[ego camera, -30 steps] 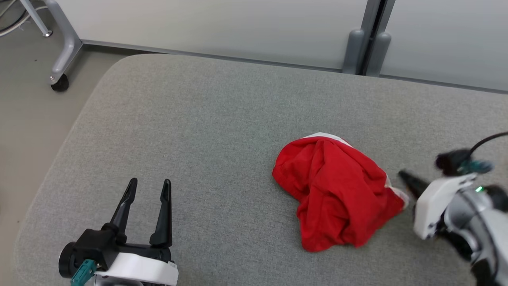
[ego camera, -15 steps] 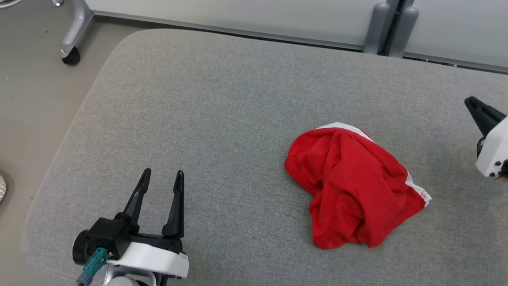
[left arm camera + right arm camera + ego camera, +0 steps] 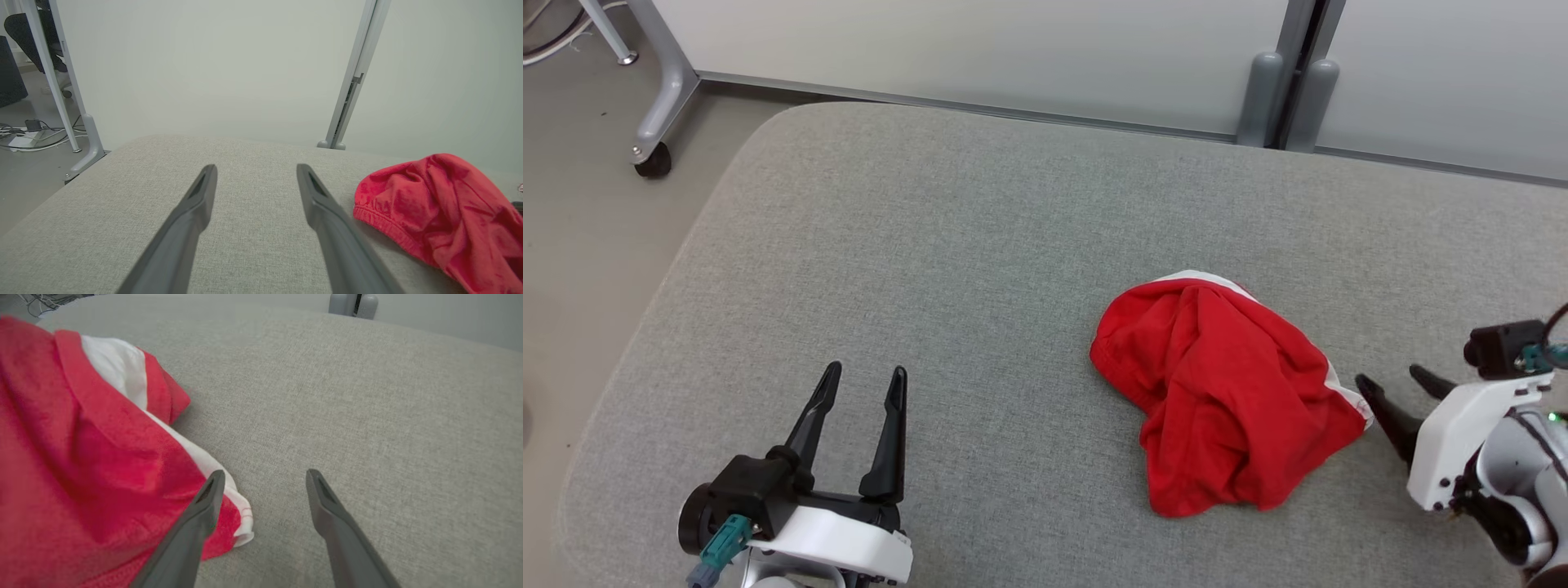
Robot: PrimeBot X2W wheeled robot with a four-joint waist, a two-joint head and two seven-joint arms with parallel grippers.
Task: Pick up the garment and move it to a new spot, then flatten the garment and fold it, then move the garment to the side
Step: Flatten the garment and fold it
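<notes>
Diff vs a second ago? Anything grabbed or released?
The right gripper swung away, then came back to the white-trimmed right corner of the garment. Its fingers, shut a second ago, now stand open and hold nothing. The garment stays crumpled in place on the grey cushion; the left gripper stays open and idle.

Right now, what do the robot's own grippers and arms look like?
The left gripper and right gripper each have two long, dark, tapering fingers and a white shell behind. Each carries a teal connector. The right arm's joint is silver-grey.
</notes>
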